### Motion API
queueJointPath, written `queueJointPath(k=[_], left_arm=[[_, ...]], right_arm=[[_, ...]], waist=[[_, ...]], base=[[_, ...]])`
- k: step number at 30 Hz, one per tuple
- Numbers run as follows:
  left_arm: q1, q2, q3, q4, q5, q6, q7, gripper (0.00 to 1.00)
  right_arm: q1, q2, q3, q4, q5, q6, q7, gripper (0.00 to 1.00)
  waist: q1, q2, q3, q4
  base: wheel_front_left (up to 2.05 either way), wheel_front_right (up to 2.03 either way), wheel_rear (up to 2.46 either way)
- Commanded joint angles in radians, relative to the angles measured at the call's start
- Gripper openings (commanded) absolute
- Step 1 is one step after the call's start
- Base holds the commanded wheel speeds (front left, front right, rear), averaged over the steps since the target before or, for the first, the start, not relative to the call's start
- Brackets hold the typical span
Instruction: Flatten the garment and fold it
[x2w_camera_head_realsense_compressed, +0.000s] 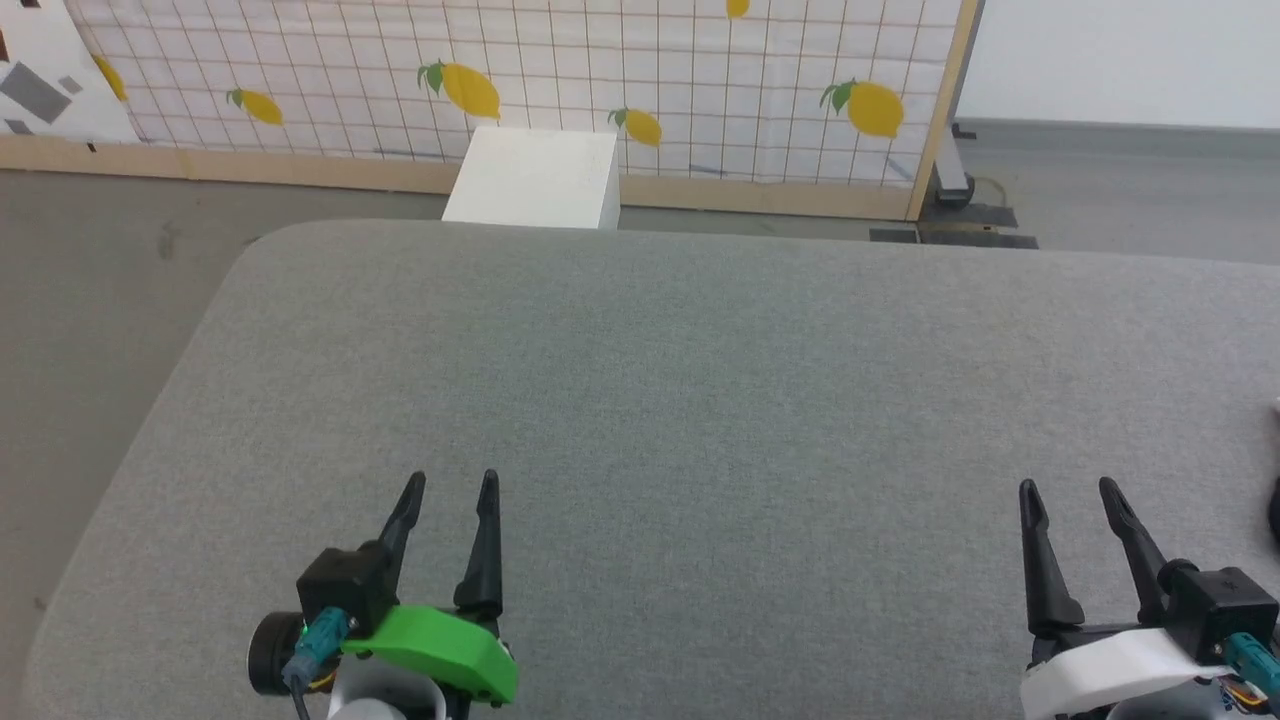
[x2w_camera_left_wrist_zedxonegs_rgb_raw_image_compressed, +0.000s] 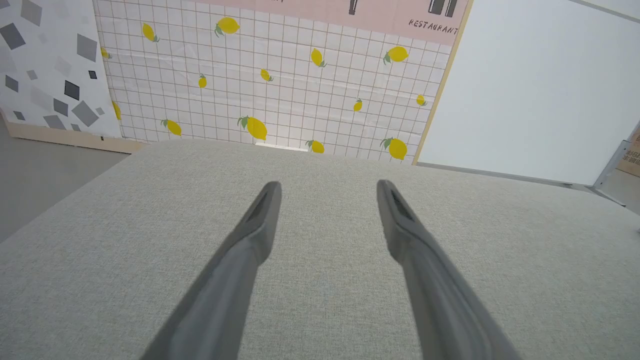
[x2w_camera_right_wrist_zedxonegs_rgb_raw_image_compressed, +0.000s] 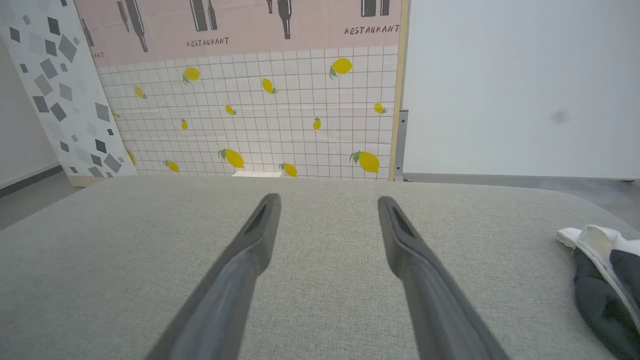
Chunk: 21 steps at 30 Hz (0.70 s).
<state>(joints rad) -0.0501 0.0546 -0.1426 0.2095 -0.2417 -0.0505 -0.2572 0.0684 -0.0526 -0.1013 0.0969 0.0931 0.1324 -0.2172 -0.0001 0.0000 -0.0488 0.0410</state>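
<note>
Shirt (x2w_camera_right_wrist_zedxonegs_rgb_raw_image_compressed: 592, 285) lay bunched at lower right of the right wrist view on the grey table (x2w_camera_head_realsense_compressed: 640, 350), ungrabbed; left gripper (x2w_camera_head_realsense_compressed: 452, 480) and right gripper (x2w_camera_head_realsense_compressed: 1068, 485) hovered bottom-frame, jaws spread and empty, probably parked ready to reach.

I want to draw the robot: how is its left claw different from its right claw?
The left claw has a green base; the right claw has a white base. The right claw is near the crumpled garment; the left claw is far from it. Both are open, empty and dark-fingered.
</note>
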Motion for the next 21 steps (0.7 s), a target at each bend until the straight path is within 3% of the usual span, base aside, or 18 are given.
queueJointPath(k=[1,14,15,21], left_arm=[[0.020,-0.004,-0.002,-0.005,-0.014,0.006,-0.005,1.00],[0.045,-0.004,-0.004,-0.007,-0.015,0.013,-0.005,1.00],[0.031,-0.001,-0.003,-0.005,-0.005,0.009,0.000,0.00],[0.030,-0.001,-0.002,-0.004,-0.004,0.009,0.001,0.00]], right_arm=[[0.019,0.002,0.003,-0.003,0.011,-0.002,0.000,1.00],[0.040,0.002,0.010,-0.003,0.029,-0.002,0.003,1.00],[0.031,0.000,0.008,0.000,0.023,0.000,0.002,0.00],[0.031,0.000,0.007,0.000,0.022,0.000,0.002,0.00]], waist=[[0.0001,0.0000,-0.008,0.001],[0.0001,0.0000,-0.020,0.002],[0.0001,0.0000,-0.020,0.002],[0.0001,0.0000,-0.020,0.002]], base=[[0.00,0.00,0.00],[0.00,0.00,0.00],[0.00,0.00,0.00],[0.00,0.00,0.00]])
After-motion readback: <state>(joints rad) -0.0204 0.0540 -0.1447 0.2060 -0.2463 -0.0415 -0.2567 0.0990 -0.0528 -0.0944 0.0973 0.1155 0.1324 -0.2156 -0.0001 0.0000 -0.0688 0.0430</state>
